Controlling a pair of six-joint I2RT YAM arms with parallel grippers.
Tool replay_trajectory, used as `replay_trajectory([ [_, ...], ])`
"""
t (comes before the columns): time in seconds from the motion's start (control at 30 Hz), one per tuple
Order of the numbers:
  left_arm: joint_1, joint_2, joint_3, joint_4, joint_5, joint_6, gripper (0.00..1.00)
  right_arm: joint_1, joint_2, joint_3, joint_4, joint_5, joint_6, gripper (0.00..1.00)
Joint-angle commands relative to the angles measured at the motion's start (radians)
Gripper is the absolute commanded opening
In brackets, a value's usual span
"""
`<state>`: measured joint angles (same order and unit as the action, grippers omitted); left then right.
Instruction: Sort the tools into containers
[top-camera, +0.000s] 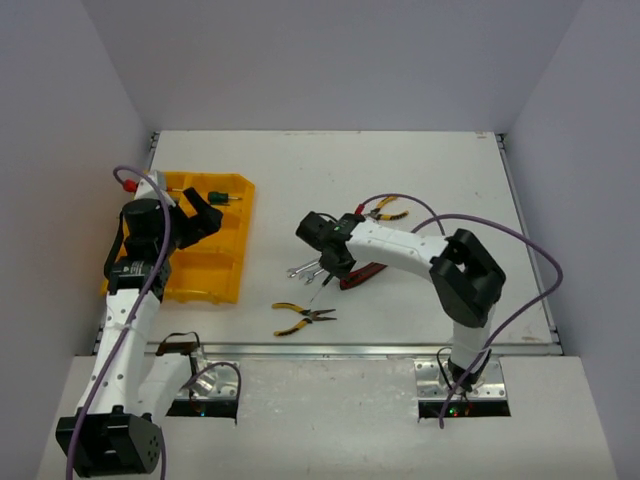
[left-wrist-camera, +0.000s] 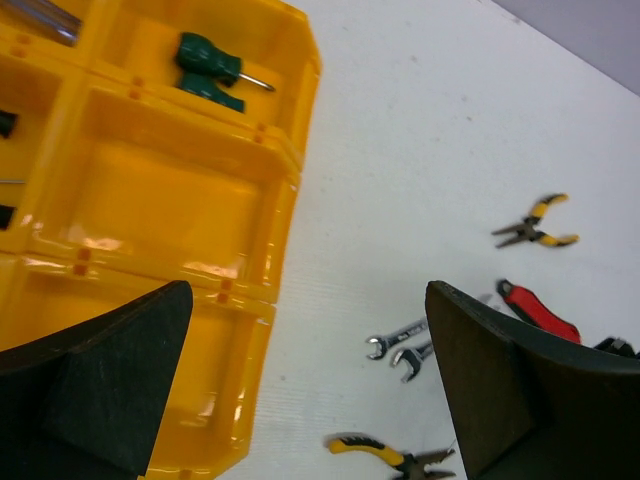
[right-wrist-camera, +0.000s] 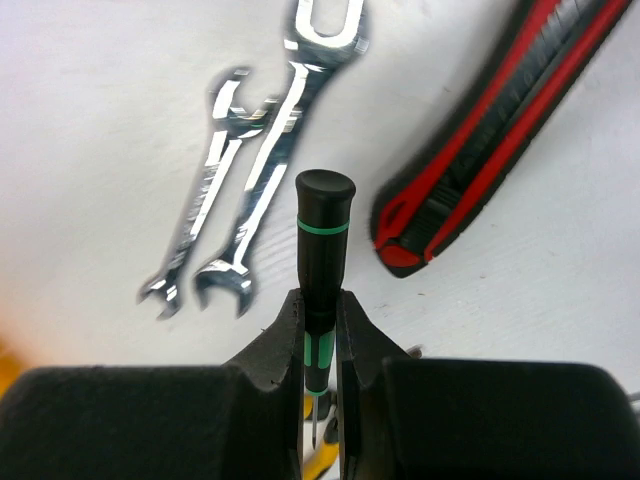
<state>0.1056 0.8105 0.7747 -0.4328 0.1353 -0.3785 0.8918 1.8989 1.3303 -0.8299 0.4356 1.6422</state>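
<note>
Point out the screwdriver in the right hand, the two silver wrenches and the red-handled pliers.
black screwdriver (right-wrist-camera: 325, 200): right wrist view, handle cap above the green ring.
silver wrenches (right-wrist-camera: 265, 170): right wrist view, shaft of the longer one.
red-handled pliers (right-wrist-camera: 488, 132): right wrist view, middle of one handle.

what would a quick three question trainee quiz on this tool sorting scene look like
1. True or false: the left gripper above the bright yellow plastic organiser tray is shut on a tool.
2. What does the right gripper clamp? A) the red-and-black-handled pliers B) the slim black screwdriver with a green ring C) the yellow-and-black-handled pliers
3. How many silver open-end wrenches lie side by side on the white table?
Key: 1 false, its jaws stand wide open and empty. 2 B. 3 two.
</note>
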Motion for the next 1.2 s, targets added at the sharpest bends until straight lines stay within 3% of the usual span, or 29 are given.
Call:
replay_trajectory([
  [0.0,-0.012,0.035,-0.039,0.141,0.296,-0.049,1.0,-0.013,-0.203,-0.06,0.187,0.116,-0.255,0.0],
  [0.13,-0.024,0.059,-0.1,0.354,0.584,-0.166,1.0,-0.014,-0.388,-0.237,0.57,0.01,-0.625,0.0],
  [0.17,-0.042,0.063,-0.148,0.471,0.651,-0.262,1.0,-0.014,-0.452,-0.315,0.714,-0.122,-0.841,0.0],
  [0.23,-0.105,0.064,-0.187,0.687,0.707,-0.352,1.0,-0.018,-0.543,-0.427,0.999,-0.358,-1.037,0.0],
  [0.37,-0.264,0.071,-0.209,0.867,0.692,-0.414,1.0,-0.036,-0.661,-0.51,1.068,-0.706,-1.213,0.0],
  [0.57,-0.424,0.13,-0.21,0.942,0.618,-0.399,0.85,-0.039,-0.684,-0.502,1.083,-0.815,-1.231,0.0],
  [0.73,-0.461,0.165,-0.218,0.944,0.596,-0.39,0.67,-0.039,-0.699,-0.516,1.112,-0.797,-1.203,0.0],
  [1.0,-0.478,0.177,-0.209,0.942,0.602,-0.387,0.04,-0.039,-0.689,-0.488,1.126,-0.791,-1.188,0.0],
  [1.03,-0.48,0.181,-0.207,0.942,0.603,-0.387,0.0,-0.039,-0.686,-0.486,1.126,-0.791,-1.186,0.0],
  [1.1,-0.481,0.188,-0.198,0.928,0.58,-0.384,0.0,-0.04,-0.677,-0.476,1.127,-0.789,-1.179,0.01],
  [1.13,-0.481,0.188,-0.184,0.896,0.547,-0.375,0.0,-0.044,-0.674,-0.476,1.125,-0.779,-1.176,0.06],
  [1.17,-0.481,0.191,-0.17,0.858,0.511,-0.359,0.0,-0.049,-0.674,-0.477,1.122,-0.773,-1.17,0.18],
])
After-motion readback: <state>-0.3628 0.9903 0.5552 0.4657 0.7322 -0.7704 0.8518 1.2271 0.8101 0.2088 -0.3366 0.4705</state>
